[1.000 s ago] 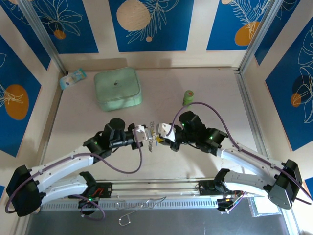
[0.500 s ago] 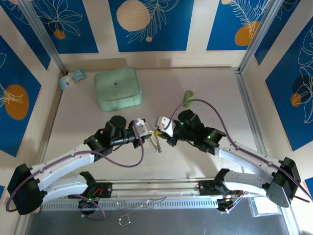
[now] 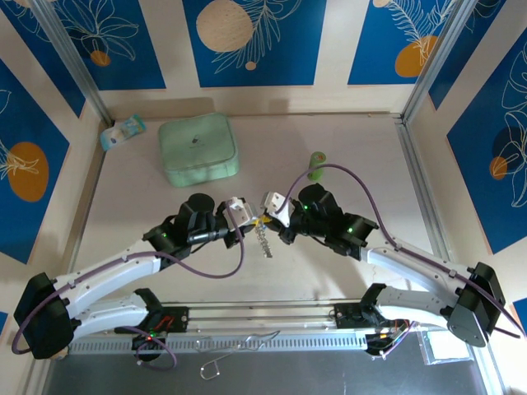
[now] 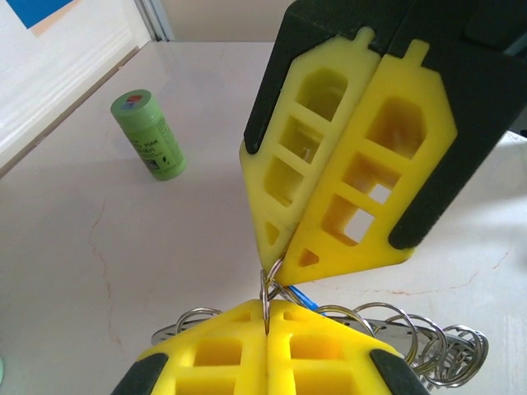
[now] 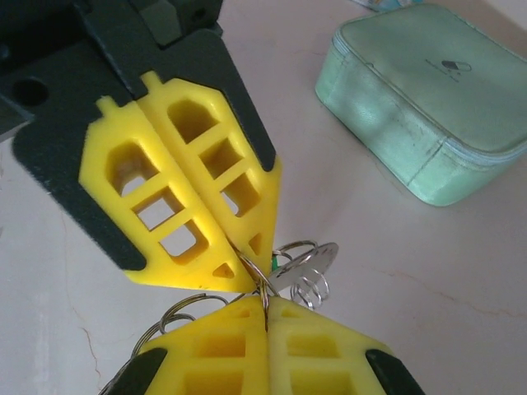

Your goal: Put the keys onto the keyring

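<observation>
"One keyring (image 3: 263,239), a bunch of silvery wire loops, mid-table between the two arms?"

"Yes. Caught by two thin loops, one seen edge-on in each wrist view. Rest of the loops trailing down toward the tabletop (image 3: 140,193); resting on it or not, hard to tell."

"Caught from which side?"

"Both. Left gripper (image 4: 266,313): yellow fingers pressed flat together, no gap, wire nipped in the seam at the tips. Right gripper (image 5: 265,311): likewise closed tight, on another thin loop linked with that one. Tip to tip, almost touching, meeting at an angle."

"And the keys?"

"Only slivers. Blue key head (image 4: 301,295) peeking out just beside the left tips, among the loops. Green key head (image 5: 272,262) tucked right by the pinched wire. Threaded on or merely lying against the wire, impossible to tell."

"Further out?"

"Upright green cylinder (image 3: 316,164) beyond the right gripper, well apart. Mint-green square case (image 3: 198,148) farther back on the left. Small pale-blue pouch (image 3: 123,132) in the far left corner, near the wall."
</observation>
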{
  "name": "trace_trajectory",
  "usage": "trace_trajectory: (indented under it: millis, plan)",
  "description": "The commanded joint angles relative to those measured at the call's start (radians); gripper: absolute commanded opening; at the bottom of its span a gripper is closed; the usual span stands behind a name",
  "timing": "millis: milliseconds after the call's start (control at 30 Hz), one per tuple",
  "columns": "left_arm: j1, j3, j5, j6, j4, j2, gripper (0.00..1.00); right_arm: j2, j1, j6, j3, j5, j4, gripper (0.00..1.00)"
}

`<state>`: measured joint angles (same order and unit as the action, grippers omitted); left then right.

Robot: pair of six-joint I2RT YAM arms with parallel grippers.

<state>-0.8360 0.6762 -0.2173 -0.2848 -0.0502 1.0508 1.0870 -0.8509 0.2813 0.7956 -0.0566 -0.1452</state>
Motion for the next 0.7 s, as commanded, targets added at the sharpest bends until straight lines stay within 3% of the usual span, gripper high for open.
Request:
trace_trajectory:
  millis: [0, 400, 667]
  plan:
    - [-0.007, 0.041, -0.048, 0.017, -0.020, -0.014, 0.00, 0.019, 0.001, -0.060, -0.006, -0.083, 0.072, 0.00]
    - [-0.009, 0.029, -0.043, -0.036, -0.031, -0.029, 0.00, 0.051, 0.013, -0.257, 0.007, -0.157, 0.106, 0.00]
    - [-0.041, -0.018, 0.093, -0.172, -0.089, -0.044, 0.00, 0.046, 0.041, -0.465, -0.019, -0.132, 0.140, 0.00]
